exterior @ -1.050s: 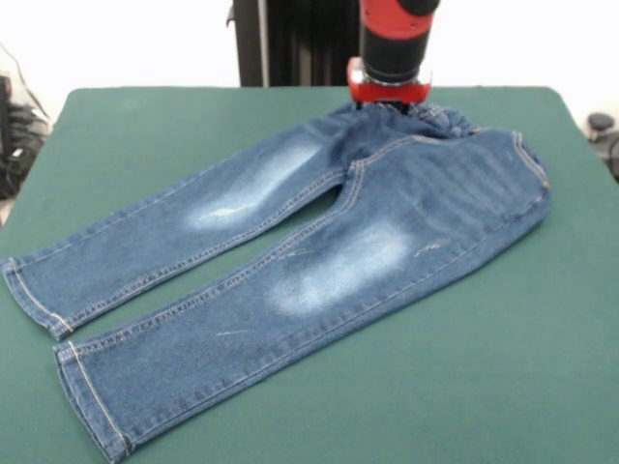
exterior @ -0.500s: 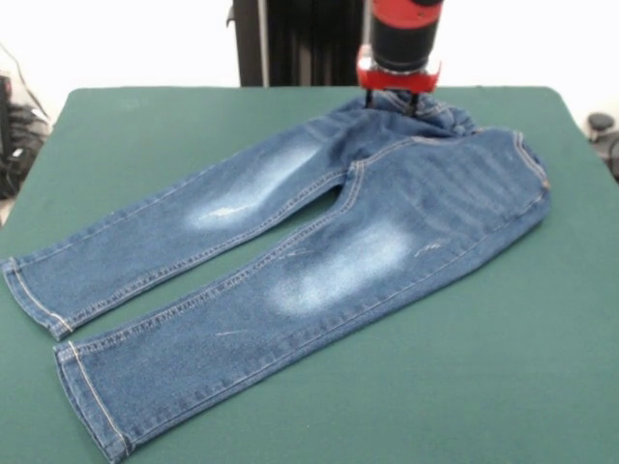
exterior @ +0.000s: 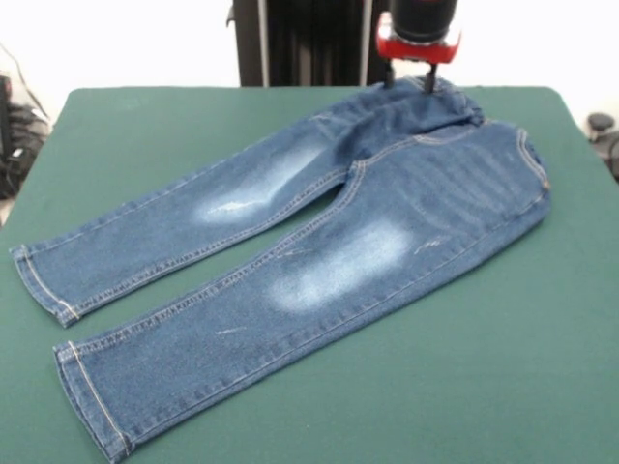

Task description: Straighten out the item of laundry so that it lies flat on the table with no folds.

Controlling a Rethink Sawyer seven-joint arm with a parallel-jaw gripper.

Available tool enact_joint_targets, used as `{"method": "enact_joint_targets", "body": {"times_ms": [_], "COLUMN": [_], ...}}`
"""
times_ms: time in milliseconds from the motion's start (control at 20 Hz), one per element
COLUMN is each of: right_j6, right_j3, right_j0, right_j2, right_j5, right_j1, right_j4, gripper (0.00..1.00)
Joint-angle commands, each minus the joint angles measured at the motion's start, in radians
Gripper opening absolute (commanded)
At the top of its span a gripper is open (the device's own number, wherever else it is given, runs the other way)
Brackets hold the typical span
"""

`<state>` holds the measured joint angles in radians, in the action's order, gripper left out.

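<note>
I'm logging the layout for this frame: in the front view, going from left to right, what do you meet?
Bare table → hems of the two legs of the jeans → faded thigh patches → tool at the waistband → bare table again.

One pair of jeans (exterior: 319, 261), one table (exterior: 542, 367), one gripper (exterior: 410, 81).

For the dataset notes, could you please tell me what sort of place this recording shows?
Probably a robotics lab or test cell, not a home: a bare green felt-like table, a red and black robot gripper open at the waist of the jeans, and cables at the left edge.
</note>
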<state>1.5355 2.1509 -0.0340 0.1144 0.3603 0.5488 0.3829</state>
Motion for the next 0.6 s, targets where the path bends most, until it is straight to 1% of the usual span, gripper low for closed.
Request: {"method": "enact_joint_targets", "body": {"times_ms": [50, 150, 300, 400, 500, 600], "right_j6": [0.311, 0.308, 0.251, 0.236, 0.228, 0.193], "right_j3": [0.064, 0.056, 0.024, 0.012, 0.001, -0.002], "right_j0": [-0.012, -0.013, 0.003, 0.001, -0.006, 0.018], "right_j2": [-0.085, -0.076, -0.079, -0.066, -0.045, -0.063], "right_j5": [0.124, 0.123, 0.096, 0.102, 0.080, 0.010], "right_j1": [-0.012, -0.019, -0.037, -0.034, -0.028, -0.010], "right_j4": [0.087, 0.078, 0.040, 0.023, 0.007, -0.007], "gripper": [1.00, 1.00, 1.00, 1.00, 1.00, 1.00]}}
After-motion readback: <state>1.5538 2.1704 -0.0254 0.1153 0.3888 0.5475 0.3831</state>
